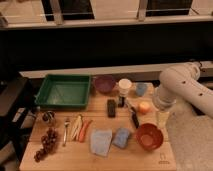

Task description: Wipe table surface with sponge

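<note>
The table surface (pixel 75 159) is a light-brown wooden top with plank lines. The sponge (pixel 121 137), a small mid-blue block, lies near the front, between a flat pale blue cloth (pixel 101 142) on its left and an orange bowl (pixel 149 136) on its right. My white arm (pixel 182 87) reaches in from the right. The gripper (pixel 162 119) hangs at the table's right edge, just above and behind the orange bowl, to the right of the sponge and apart from it.
A green tray (pixel 62 91) sits back left, with a purple bowl (pixel 105 83), a white cup (pixel 124 86) and a blue cup (pixel 141 89) along the back. A black block (pixel 111 107), an orange object (pixel 144 107), a black tool (pixel 134 117), grapes (pixel 45 146), a fork (pixel 66 131) and carrots (pixel 82 130) crowd the top.
</note>
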Action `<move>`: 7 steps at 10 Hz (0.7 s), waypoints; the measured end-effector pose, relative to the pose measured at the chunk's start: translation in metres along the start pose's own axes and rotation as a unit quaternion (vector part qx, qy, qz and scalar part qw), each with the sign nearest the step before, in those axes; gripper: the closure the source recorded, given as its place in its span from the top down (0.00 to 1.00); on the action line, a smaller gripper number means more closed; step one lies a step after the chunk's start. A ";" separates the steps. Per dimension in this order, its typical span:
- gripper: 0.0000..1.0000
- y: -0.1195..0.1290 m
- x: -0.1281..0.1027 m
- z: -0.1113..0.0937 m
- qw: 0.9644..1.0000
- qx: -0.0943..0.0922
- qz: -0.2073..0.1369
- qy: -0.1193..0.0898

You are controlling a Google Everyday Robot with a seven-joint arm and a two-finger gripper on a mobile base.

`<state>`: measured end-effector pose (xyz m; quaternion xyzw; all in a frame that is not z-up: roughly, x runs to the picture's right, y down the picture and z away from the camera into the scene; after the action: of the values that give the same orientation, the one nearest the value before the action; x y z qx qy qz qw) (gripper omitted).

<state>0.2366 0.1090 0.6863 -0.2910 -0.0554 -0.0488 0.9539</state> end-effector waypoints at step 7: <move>1.00 -0.017 -0.038 0.015 0.999 -0.001 -0.042 -0.006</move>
<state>0.1956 0.1062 0.7031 -0.2894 -0.0730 -0.0867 0.9505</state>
